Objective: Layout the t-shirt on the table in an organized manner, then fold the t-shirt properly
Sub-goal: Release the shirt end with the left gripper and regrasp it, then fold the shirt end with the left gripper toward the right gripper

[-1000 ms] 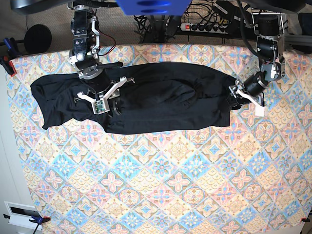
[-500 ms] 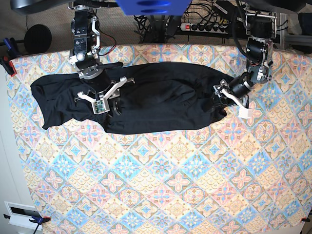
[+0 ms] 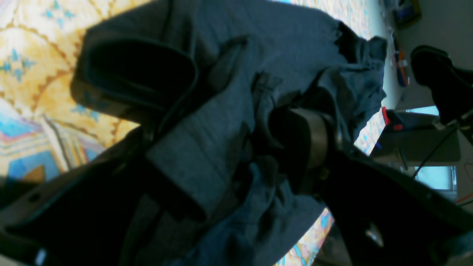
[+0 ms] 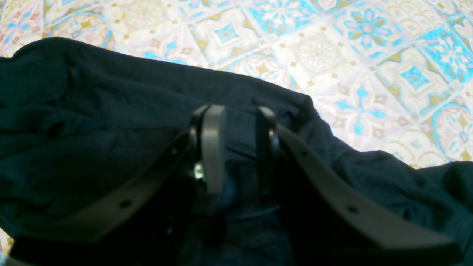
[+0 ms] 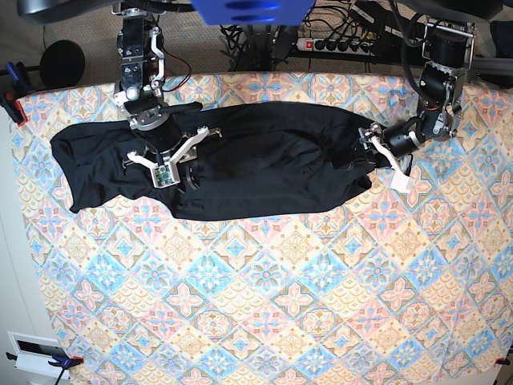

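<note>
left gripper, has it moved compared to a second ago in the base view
Yes. The left gripper has shifted toward the image left and slightly up against the table pattern, dragging the t-shirt edge inward with it, so the hem bunches.

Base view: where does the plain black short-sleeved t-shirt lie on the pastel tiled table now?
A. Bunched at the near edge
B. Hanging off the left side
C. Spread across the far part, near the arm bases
C: the black t-shirt stretches across the table's far part; near tiles are bare.
</note>
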`<state>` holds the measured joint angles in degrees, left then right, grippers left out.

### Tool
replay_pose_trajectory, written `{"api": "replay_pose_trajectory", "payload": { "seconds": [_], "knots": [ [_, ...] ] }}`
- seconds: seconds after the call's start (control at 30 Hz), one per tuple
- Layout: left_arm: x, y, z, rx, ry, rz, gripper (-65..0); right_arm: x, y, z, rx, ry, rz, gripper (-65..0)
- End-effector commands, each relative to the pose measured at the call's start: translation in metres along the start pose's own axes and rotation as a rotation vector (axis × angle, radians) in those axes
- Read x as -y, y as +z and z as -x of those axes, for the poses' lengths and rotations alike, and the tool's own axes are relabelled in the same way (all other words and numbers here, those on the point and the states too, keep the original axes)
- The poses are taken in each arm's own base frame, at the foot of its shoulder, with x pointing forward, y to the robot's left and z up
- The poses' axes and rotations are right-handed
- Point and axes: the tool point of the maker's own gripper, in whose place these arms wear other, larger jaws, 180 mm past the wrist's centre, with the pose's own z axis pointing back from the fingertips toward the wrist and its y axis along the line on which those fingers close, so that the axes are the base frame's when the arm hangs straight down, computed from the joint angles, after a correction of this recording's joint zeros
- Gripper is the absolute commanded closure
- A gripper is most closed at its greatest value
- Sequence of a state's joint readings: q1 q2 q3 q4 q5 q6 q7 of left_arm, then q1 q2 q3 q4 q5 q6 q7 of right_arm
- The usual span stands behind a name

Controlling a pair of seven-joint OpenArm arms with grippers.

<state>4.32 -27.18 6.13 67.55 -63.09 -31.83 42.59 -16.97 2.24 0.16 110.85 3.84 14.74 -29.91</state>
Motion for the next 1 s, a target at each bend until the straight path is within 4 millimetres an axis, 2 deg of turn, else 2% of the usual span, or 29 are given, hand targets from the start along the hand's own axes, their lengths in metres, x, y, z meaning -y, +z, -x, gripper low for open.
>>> {"api": "replay_pose_trajectory", "payload": {
  "seconds": [0.0, 0.13, 0.2, 0.27, 0.4, 0.43, 0.57, 0.67, 0.8, 0.9, 0.97],
  "knots": [
    [-0.044, 0.02, 0.087, -0.367, 0.007, -0.208, -41.7, 0.002, 0.001, -0.014, 0.05, 0.001, 0.001, -14.3],
    [-0.044, 0.02, 0.087, -0.369, 0.005, -0.208, -40.8, 0.002, 0.001, -0.014, 0.049, 0.002, 0.003, -14.2],
    [-0.042, 0.019, 0.087, -0.367, 0.004, -0.204, -36.7, 0.007, 0.002, -0.015, 0.051, 0.001, 0.016, -14.2],
    [-0.041, 0.018, 0.086, -0.362, 0.007, -0.2, -28.7, 0.024, 0.005, -0.014, 0.052, -0.006, 0.064, -14.2],
    [-0.04, 0.014, 0.075, -0.34, -0.008, -0.197, -4.0, 0.064, 0.015, -0.011, 0.049, -0.024, 0.171, -14.2],
    [-0.04, 0.014, 0.072, -0.337, -0.012, -0.198, 0.0, 0.075, 0.019, -0.01, 0.045, -0.03, 0.202, -14.2],
    [-0.038, 0.011, 0.064, -0.324, -0.018, -0.19, -0.9, 0.11, 0.034, -0.005, 0.04, -0.046, 0.3, -14.3],
    [-0.02, 0.006, 0.046, -0.294, -0.085, -0.158, 0.0, 0.137, 0.049, -0.001, 0.035, -0.058, 0.382, -14.4],
    [0.028, -0.007, 0.036, -0.298, -0.263, -0.027, 0.0, 0.164, 0.067, 0.004, 0.03, -0.074, 0.469, -14.4],
    [0.058, -0.016, 0.029, -0.3, -0.362, 0.048, 0.0, 0.175, 0.075, 0.006, 0.028, -0.08, 0.505, -14.4],
    [0.082, -0.032, 0.027, -0.306, -0.408, 0.107, 0.0, 0.18, 0.079, 0.007, 0.027, -0.082, 0.522, -14.4]
  ]
}}
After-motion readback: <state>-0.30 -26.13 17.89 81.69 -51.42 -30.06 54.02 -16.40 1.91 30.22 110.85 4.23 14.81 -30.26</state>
